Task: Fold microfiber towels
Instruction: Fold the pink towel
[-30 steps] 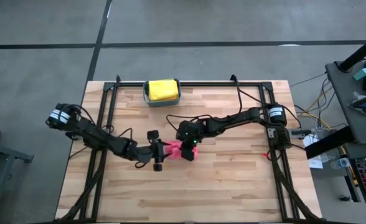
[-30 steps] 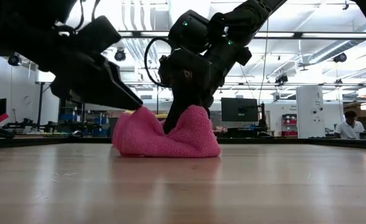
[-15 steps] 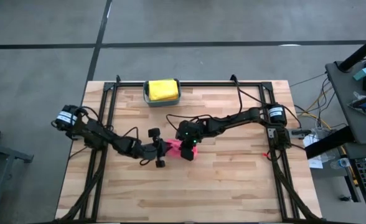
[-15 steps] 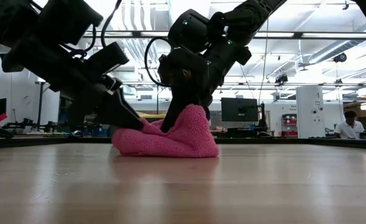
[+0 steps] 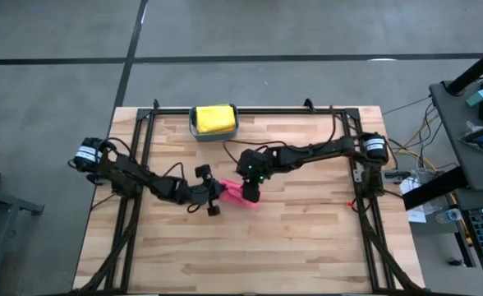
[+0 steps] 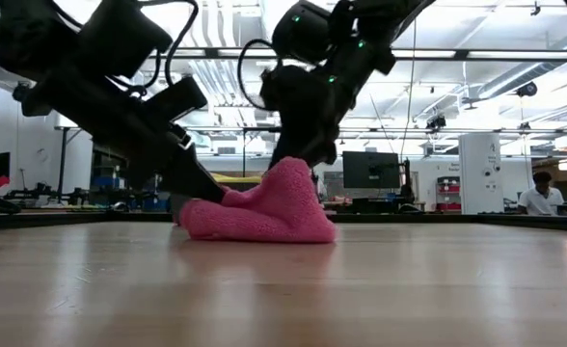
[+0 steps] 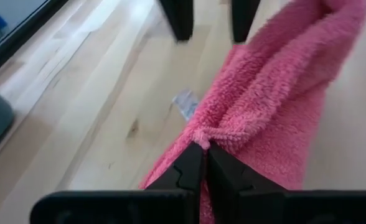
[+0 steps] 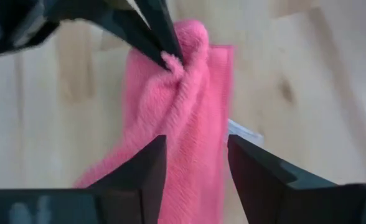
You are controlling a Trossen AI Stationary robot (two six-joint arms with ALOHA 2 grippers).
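From above, the pink towel (image 5: 236, 193) lies bunched at the middle of the wooden bench (image 5: 307, 247), with the left gripper (image 5: 217, 194) at its left edge and the right gripper (image 5: 250, 191) directly over its right part. A yellow towel (image 5: 213, 118) sits in the teal bin (image 5: 194, 130) at the far edge. A second ago the left gripper stood a little further left of the cloth; it has since closed in on it.

At bench height, the pink towel (image 6: 261, 209) forms a low heap with one peak. The left gripper (image 6: 199, 193) now bites into its low side, while the right gripper (image 6: 301, 154) has lifted off the peak it was holding.

The left wrist view shows its fingers (image 7: 189, 171) pressed together, pinching a fold of the pink towel (image 7: 276, 99).

The right wrist view shows its fingers (image 8: 147, 163) spread apart, the pink towel (image 8: 183, 124) lying loose between and beyond them.

So the hold has passed from right to left: probably the right arm is now free to take another corner and spread the cloth flat before folding.
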